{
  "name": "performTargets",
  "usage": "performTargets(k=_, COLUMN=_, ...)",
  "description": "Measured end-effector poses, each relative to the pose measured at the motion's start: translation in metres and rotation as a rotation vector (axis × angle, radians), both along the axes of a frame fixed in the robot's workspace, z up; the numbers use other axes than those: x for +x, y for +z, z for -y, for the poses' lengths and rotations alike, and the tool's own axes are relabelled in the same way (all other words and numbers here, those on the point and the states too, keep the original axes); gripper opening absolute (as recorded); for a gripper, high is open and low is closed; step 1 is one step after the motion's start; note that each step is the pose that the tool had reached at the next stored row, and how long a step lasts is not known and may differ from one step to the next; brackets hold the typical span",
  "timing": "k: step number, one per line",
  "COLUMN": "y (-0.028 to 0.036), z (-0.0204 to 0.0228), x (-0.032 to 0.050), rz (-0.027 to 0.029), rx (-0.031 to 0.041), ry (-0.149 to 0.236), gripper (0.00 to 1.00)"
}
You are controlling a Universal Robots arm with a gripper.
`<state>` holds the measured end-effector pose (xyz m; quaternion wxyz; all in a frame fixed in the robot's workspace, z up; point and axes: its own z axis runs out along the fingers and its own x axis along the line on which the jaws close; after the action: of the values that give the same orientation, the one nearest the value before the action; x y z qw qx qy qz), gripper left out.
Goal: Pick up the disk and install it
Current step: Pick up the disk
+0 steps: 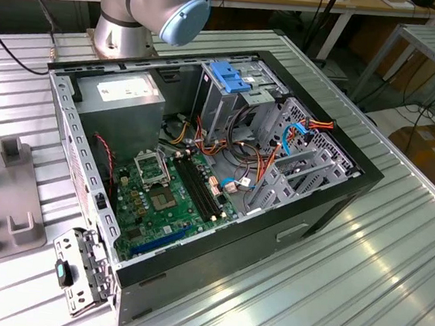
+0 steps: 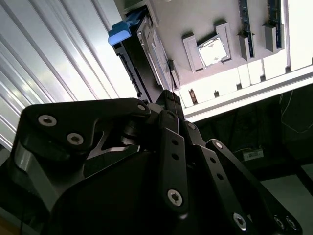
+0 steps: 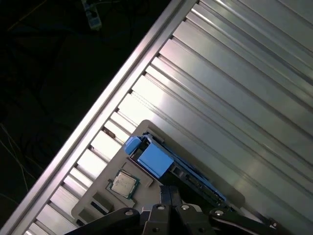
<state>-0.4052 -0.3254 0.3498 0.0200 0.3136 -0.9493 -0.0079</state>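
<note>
My claw (image 2: 168, 105) hangs close over the disk (image 2: 144, 51), which stands on its edge in a slot of a grey holder plate (image 2: 195, 19) on the ribbed metal worktop (image 2: 58, 58). In both wrist views my claw comes right up to the disk's near end. It is shut on nothing and does not hold the disk. The blue carrier frame (image 3: 154, 159) shows along the disk's edge and at its far end. Just beside the disk, a square processor chip (image 3: 123, 183) lies flat in a recess of the same plate.

In the exterior view the computer case (image 1: 272, 239) lies open on the worktop, and my arm's base (image 1: 127, 21) stands at about eleven o'clock of it. Inside the case lies the green motherboard (image 1: 166, 204). From there the grey power-supply box (image 1: 123, 95) is at eleven o'clock and the light-blue bracket (image 1: 230, 77) on the drive cage is at one o'clock. A grey fixture (image 1: 9, 223) sits at nine o'clock of the case.
</note>
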Motion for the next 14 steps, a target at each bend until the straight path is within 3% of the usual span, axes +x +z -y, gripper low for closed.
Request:
performTargets(k=4, y=0.0, z=0.0, x=0.0, rz=-0.0001, rx=0.0, ry=0.022, gripper=0.11)
performTargets(k=14, y=0.0, z=0.0, x=0.0, rz=0.0, rx=0.0, ry=0.023, gripper=0.11)
